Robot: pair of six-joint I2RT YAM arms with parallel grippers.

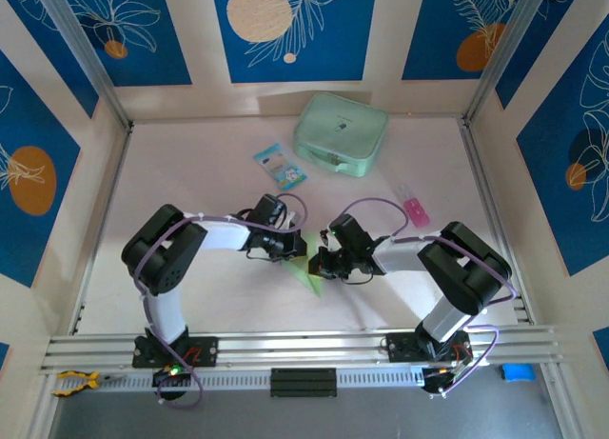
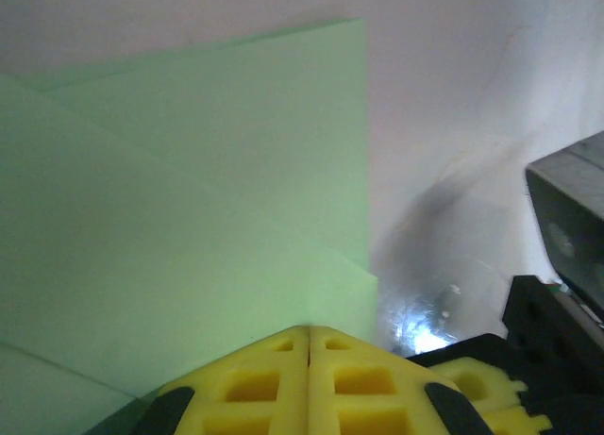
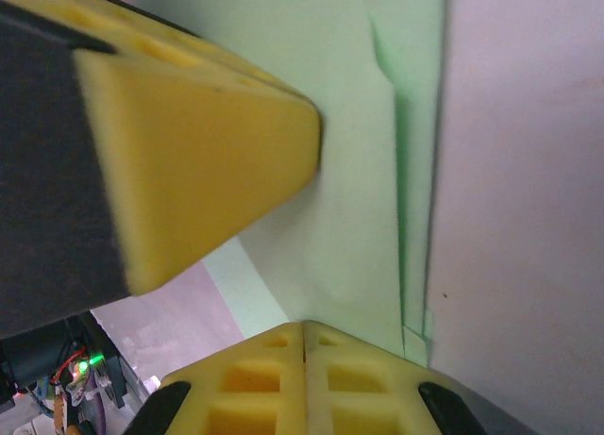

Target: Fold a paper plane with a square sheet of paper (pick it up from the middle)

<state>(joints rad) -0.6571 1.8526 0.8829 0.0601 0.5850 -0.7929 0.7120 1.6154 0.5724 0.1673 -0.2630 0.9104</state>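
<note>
Both of my pairs of jaws were pressed together, the yellow pads flush with no gap between them. My two arms met at the middle of the table [image 1: 190, 172], wrists bent in towards each other, and the sheet of paper [image 1: 306, 269] lay between them as a pale green pointed shape on the white surface.

From my left wrist I saw my left fingertips [image 2: 274, 359] at the near edge of the sheet of paper [image 2: 189, 218], which showed several overlapping folded layers with straight edges. I could not tell whether any layer was caught between the pads.

From my right wrist, my right fingertips [image 3: 269, 359] sat at the paper's [image 3: 349, 199] edge, where a fold ran alongside the bare table. A pad of my left jaws [image 3: 208, 161] lay across the sheet just ahead of them.

Farther back stood a mint-green case [image 1: 341, 134], a blue-and-white packet [image 1: 280, 166] just beside it, and a small pink item [image 1: 415, 210] off to the right.
</note>
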